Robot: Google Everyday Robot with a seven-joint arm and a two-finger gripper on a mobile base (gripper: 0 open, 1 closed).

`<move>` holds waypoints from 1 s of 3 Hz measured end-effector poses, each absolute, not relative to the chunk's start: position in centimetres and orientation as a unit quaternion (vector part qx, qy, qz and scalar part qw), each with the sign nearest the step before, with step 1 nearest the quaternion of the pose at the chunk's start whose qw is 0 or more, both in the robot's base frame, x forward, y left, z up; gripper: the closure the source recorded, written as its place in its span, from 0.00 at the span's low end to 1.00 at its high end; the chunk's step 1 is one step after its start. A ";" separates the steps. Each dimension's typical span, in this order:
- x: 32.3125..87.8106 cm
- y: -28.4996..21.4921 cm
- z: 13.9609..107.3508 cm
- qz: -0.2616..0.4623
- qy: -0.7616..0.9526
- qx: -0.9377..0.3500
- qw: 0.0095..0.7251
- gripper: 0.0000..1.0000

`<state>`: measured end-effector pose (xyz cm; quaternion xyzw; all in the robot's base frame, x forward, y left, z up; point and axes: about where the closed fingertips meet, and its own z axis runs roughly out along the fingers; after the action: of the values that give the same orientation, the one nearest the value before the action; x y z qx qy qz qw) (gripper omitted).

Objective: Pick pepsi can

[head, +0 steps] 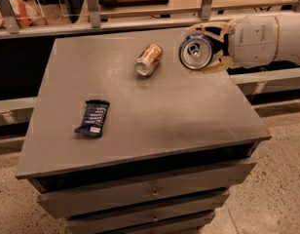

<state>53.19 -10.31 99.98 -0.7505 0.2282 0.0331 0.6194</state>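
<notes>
The pepsi can (196, 52) is dark blue with a silver top and pull tab. It is held tipped on its side, top facing the camera, above the right rear part of the grey cabinet top (155, 116). My gripper (204, 48) reaches in from the right on a white arm and is shut on the can, with tan fingers (208, 31) above and below it.
A copper-coloured can (148, 59) lies on its side just left of the held can. A flat dark blue snack wrapper (93, 117) lies at the left of the top. Drawers face the front. A railing and shelf run behind the cabinet.
</notes>
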 end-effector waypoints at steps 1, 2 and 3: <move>52.2 -9.8 100.4 -0.052 0.162 -0.770 0.614 1.00; 52.1 -9.1 101.1 -0.094 0.077 -0.762 0.636 1.00; 52.2 -8.8 101.6 -0.114 -0.008 -0.733 0.670 1.00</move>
<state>52.15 -8.82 101.55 -0.7333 -0.0082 -0.1138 0.6703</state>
